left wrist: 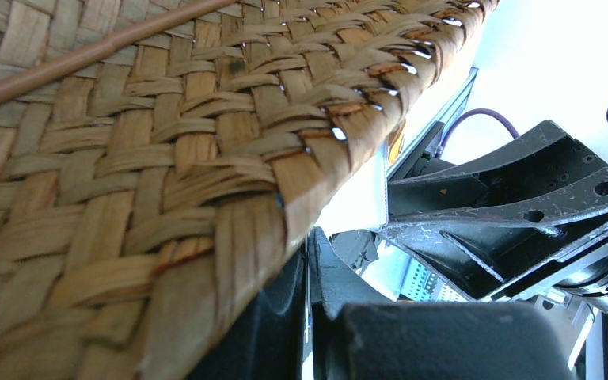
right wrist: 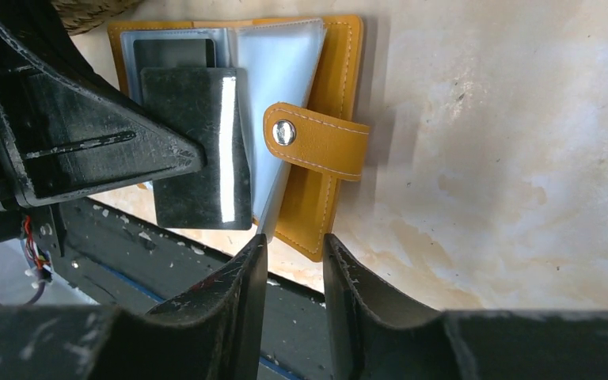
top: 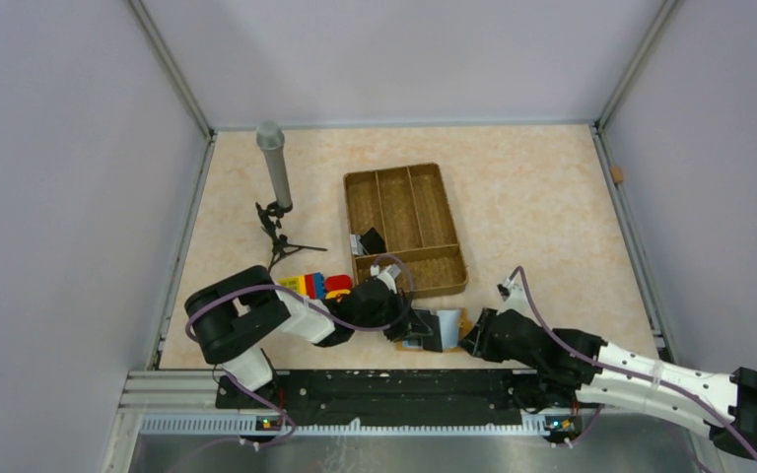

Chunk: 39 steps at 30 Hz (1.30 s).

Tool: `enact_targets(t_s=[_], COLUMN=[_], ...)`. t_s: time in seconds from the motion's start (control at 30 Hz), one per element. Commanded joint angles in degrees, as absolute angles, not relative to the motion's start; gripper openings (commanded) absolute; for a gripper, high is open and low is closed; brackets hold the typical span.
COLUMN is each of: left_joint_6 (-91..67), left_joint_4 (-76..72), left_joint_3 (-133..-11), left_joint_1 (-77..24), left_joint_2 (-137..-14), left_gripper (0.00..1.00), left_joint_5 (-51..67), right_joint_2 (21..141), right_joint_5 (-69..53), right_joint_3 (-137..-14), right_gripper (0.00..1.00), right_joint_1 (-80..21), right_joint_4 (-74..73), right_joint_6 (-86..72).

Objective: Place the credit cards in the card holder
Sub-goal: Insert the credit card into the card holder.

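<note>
Card holder [right wrist: 317, 150] lying open just beyond right claw [right wrist: 293, 261], jaws apart, left claw [right wrist: 182, 162] together, tip on black card [right wrist: 198, 182]

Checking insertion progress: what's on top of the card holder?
A glossy black card over its clear sleeves, another dark card behind it. The left tool hides part of the card holder.

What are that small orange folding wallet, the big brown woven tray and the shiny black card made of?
The small orange folding card holder looks like leather or imitation leather: matte surface, pale stitched edges, a metal-looking snap stud; its inner sleeves look like clear soft plastic. The brown woven tray seems plaited from flat, matte natural-fibre strips. The black card looks like glossy plastic, reflecting brightly.
</note>
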State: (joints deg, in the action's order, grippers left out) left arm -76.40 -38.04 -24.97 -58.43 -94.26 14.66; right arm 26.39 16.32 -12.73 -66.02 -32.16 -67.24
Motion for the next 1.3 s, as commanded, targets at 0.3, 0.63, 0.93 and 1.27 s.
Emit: enact_targets(t_s=[0.3,0.63,0.93,1.27], left_joint_6=[-76.0,-75.6,-75.7,-75.8], left_joint_4=[-39.6,-39.6,-40.3,-40.7], left_joint_3=[-24.8,-24.5,-24.3,-24.2], left_joint_1=[-58.4,-58.0,-57.9,-57.9], left_joint_2=[-94.4,-94.4,-94.8,-94.9], left_gripper=[0.0,0.0,0.0,0.0], left_joint_5=[13.6,13.7,14.1,14.3], right_joint_2=[26.8,27.7,32.7,39.8], right_joint_5=[18.6,18.8,21.0,20.1], right_joint_3=[-17.1,-18.5,-19.8,-19.0], right_gripper=[0.32,0.4,0.33,0.34], right_joint_1=[-66.6,-66.5,-66.5,-66.6], right_joint_4=[-31.3,-30.9,-32.9,-24.1], right_joint_6=[-68.4,-68.3,-68.4,-67.1])
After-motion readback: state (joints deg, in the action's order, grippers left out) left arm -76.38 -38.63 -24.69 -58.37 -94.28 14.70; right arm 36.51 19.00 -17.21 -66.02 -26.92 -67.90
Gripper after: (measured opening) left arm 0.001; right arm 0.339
